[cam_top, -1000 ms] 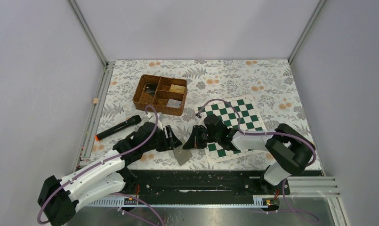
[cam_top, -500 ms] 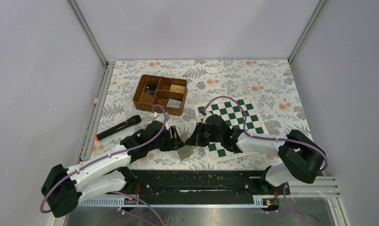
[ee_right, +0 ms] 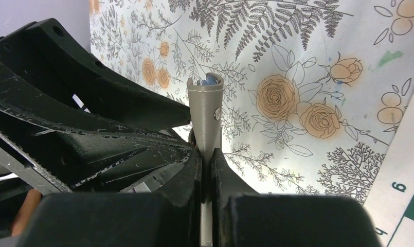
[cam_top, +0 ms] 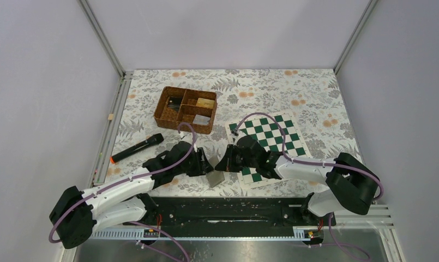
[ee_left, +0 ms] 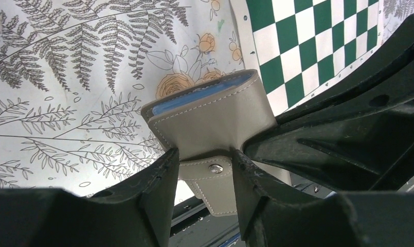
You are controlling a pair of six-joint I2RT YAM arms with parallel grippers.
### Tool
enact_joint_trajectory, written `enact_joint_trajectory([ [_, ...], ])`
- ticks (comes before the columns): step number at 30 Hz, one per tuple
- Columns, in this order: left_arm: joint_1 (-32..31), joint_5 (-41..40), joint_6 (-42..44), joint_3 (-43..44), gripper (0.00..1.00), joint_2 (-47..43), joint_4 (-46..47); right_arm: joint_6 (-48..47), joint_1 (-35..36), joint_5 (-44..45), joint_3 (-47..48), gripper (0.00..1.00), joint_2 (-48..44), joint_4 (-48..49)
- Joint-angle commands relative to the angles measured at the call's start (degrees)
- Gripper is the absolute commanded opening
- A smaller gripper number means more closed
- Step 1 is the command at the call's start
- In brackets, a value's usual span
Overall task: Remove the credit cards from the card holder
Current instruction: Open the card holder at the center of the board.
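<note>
The card holder (cam_top: 215, 178) is grey outside with a light blue lining at its top edge. It is held off the floral table between both grippers. In the left wrist view my left gripper (ee_left: 202, 164) has its fingers closed on either side of the card holder (ee_left: 210, 123) at its snap strap (ee_left: 215, 172). In the right wrist view my right gripper (ee_right: 206, 159) is shut on the edge-on card holder (ee_right: 204, 108). The two grippers (cam_top: 206, 164) (cam_top: 223, 162) meet tip to tip. No loose cards show.
A brown wicker basket (cam_top: 162, 109) with compartments stands at the back left. A green-and-white chessboard mat (cam_top: 277, 136) lies under my right arm and also shows in the left wrist view (ee_left: 307, 36). A black microphone with an orange tip (cam_top: 136, 148) lies at the left.
My left gripper has moved right and closed in on the card holder. The holder was already held up off the table between the two grippers. My right arm shifted slightly.
</note>
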Motion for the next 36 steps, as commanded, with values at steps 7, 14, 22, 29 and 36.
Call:
enact_joint_trajectory([
  [7,-0.99,2.97,-2.04,-1.92,0.44,1.27,6.21,-0.11,0.73,1.98,0.66,0.00,-2.43,2.79],
  [14,-1.25,3.05,-2.19,-2.50,0.16,1.63,6.97,-0.24,0.76,2.34,0.32,0.00,-3.00,2.93],
  [22,-1.29,1.73,-1.42,-2.54,0.00,-1.49,4.12,-2.53,-0.03,4.90,-1.15,0.00,-5.24,1.51],
  [29,-1.26,-3.72,-0.87,-2.40,0.00,-5.87,-3.15,-3.36,-1.97,4.93,-2.50,0.00,-8.00,1.61],
  [36,-1.29,-4.11,-1.48,-2.83,0.00,-7.86,-4.30,-4.27,-2.30,4.30,-2.89,0.00,-9.55,1.70],
])
